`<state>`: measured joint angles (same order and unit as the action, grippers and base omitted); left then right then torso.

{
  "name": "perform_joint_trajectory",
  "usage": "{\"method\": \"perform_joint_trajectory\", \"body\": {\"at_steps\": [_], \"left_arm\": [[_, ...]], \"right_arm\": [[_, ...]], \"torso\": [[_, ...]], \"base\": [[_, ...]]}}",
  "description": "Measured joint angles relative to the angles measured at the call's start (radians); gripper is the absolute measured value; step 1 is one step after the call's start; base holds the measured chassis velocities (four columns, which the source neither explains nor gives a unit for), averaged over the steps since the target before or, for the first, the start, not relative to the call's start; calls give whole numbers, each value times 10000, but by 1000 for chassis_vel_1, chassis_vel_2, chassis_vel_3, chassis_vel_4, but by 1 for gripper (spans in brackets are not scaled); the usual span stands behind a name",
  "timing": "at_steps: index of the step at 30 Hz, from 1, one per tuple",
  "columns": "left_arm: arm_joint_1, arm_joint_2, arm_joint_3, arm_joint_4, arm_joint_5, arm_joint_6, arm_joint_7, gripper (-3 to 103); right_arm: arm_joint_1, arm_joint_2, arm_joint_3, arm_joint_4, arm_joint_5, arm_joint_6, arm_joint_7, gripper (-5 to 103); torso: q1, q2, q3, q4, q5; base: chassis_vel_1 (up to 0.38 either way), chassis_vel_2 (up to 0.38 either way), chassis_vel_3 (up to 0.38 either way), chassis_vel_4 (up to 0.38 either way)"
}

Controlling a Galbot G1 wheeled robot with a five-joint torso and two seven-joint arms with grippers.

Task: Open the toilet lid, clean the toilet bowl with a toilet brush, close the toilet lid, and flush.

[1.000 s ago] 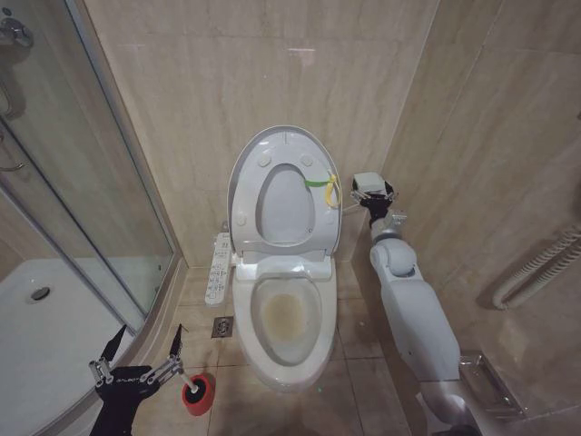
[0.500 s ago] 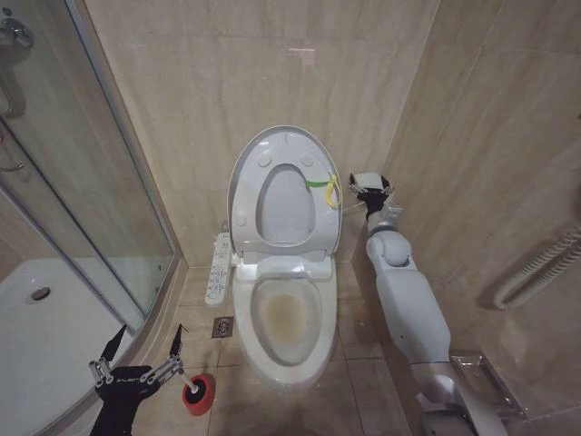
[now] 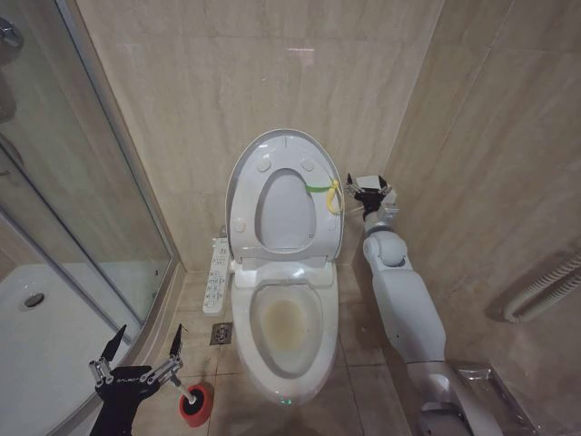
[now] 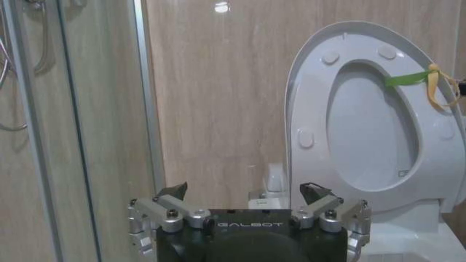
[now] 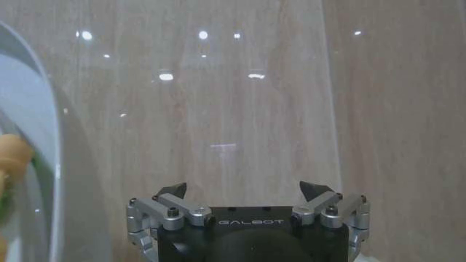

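- The glass shower cabin (image 3: 82,209) with its metal frame stands on the robot's left, and its white curved tray (image 3: 45,336) lies low beside it.
- The white ceramic toilet bowl (image 3: 320,363) stands against the beige tiled wall (image 3: 272,73); brownish-yellow staining shows inside it.
- The large white glossy plastic toilet lid (image 3: 247,168) is raised upright, leaning to the wall, with the ring-shaped seat (image 3: 313,227) against it; a yellow-green strap (image 3: 320,187) hangs at the lid's edge toward the right arm.
- The right arm (image 3: 404,304) reaches up beside the toilet; the right gripper (image 3: 370,193) is just beside the strap, fingers spread wide, holding nothing.
- The left gripper (image 3: 145,356) hovers well above the floor, jaws wide apart and empty.
- The small red round cup holder (image 3: 195,406) stands on the floor, lower than the left gripper; the black thing in it is probably the toilet brush (image 3: 193,394) head, but the handle is hard to make out.
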<state>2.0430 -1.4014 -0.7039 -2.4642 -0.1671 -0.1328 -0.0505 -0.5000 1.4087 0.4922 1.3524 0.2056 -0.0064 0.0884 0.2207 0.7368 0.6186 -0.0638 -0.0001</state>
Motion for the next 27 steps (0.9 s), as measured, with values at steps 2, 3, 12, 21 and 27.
{"method": "perform_joint_trajectory", "body": {"at_steps": [2,3,12,21,27], "left_arm": [[0,0,0,0,0,0,0,100],[0,0,0,0,0,0,0,100],[0,0,0,0,0,0,0,100],[0,0,0,0,0,0,0,100],[0,-1,0,0,0,0,-1,100]], "right_arm": [[5,19,-34,0,-9,1,1,100],[31,35,-66,-18,-25,2,1,100],[124,51,-346,19,40,-14,4,100],[-407,-356,-1074,1008,532,-181,80,100],[-1075,-1014,-1434,2312,839,-207,144,100]], "torso": [[0,0,0,0,0],[0,0,0,0,0],[1,0,1,1,0],[0,0,-1,-11,-1],[0,0,0,6,0]], "base": [[0,0,0,0],[0,0,0,0],[0,0,0,0],[0,0,0,0],[0,0,0,0]]}}
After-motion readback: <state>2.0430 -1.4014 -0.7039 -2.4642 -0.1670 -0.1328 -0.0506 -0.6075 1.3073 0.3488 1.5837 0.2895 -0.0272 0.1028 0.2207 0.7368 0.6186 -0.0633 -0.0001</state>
